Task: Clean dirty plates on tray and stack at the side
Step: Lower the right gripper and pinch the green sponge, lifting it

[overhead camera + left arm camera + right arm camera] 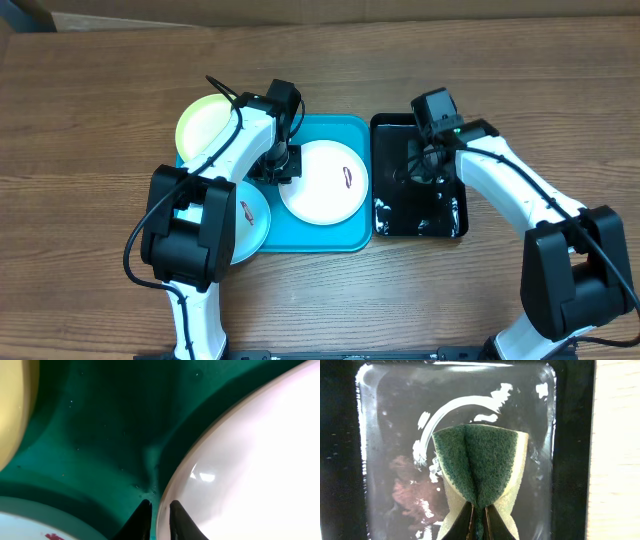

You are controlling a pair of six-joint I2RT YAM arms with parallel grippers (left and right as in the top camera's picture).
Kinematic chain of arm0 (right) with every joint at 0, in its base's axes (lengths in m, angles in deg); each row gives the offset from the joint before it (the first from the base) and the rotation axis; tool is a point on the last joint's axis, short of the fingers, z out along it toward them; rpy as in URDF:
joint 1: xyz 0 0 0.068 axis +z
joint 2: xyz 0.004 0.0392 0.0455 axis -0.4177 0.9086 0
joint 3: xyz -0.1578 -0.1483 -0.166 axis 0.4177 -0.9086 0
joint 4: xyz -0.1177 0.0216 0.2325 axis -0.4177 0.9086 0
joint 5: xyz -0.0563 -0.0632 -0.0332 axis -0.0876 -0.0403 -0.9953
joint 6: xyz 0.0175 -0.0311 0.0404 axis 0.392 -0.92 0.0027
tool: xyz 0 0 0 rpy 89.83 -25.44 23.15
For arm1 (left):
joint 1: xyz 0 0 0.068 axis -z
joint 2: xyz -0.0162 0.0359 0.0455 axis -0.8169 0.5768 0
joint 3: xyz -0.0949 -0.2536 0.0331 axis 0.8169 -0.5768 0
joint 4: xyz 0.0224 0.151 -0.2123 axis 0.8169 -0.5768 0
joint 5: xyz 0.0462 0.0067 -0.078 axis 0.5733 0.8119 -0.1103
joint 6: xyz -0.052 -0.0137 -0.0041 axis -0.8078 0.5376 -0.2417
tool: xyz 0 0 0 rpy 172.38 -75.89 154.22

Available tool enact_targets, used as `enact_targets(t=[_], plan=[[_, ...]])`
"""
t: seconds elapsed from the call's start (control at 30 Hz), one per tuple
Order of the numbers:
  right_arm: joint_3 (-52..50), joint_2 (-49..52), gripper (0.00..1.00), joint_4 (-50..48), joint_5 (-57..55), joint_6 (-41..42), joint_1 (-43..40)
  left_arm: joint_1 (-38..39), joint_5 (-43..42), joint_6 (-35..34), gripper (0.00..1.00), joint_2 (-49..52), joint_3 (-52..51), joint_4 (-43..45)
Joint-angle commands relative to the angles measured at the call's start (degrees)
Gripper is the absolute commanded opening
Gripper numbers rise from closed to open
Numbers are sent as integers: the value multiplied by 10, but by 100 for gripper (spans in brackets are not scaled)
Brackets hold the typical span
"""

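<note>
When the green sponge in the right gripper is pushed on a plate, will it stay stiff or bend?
Probably it bends: the sponge is already folded where the right gripper pinches it. Likely light, since a pinch at one edge seems to hold it. Its rough green face should hardly slip.

Brown wood-grain table (pixel 100 120), evenly lit

- The right gripper (pixel 479 520) pinches a folded sponge (pixel 480 460), its dark fingers closed tight on the crease at the bottom of the frame.
- The sponge's green scouring face bulges outward, with pale backing showing along both edges.
- It hangs over a glossy black tray (pixel 572 435) filmed with liquid and glare; a reddish-brown cloud (pixel 407 490) lies at lower left.
- Light wooden table (pixel 617 450) borders the right.
</note>
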Motion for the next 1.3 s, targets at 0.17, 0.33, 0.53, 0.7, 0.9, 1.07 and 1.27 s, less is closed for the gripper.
enact_targets(t=[0.17, 0.33, 0.53, 0.7, 0.9, 1.07, 1.27], plan=[[56, -4, 4, 56, 1, -1, 0, 2, 6, -15, 15, 7, -6, 9], [56, -4, 4, 66, 1, -1, 0, 2, 6, -15, 12, 7, -6, 10], [61, -5, 4, 84, 61, -31, 0, 2, 6, -14, 4, 7, -6, 9], [82, -5, 4, 92, 85, -32, 3, -1, 17, -14, 4, 7, -6, 9], [122, -5, 4, 134, 104, -53, 16, -18, 28, -3, 4, 7, -6, 3], [142, -5, 4, 140, 120, -42, 21, -33, 17, -3, 4, 7, -6, -3], [143, -5, 4, 132, 129, -25, 26, -33, -3, 6, 4, 7, -6, -2]])
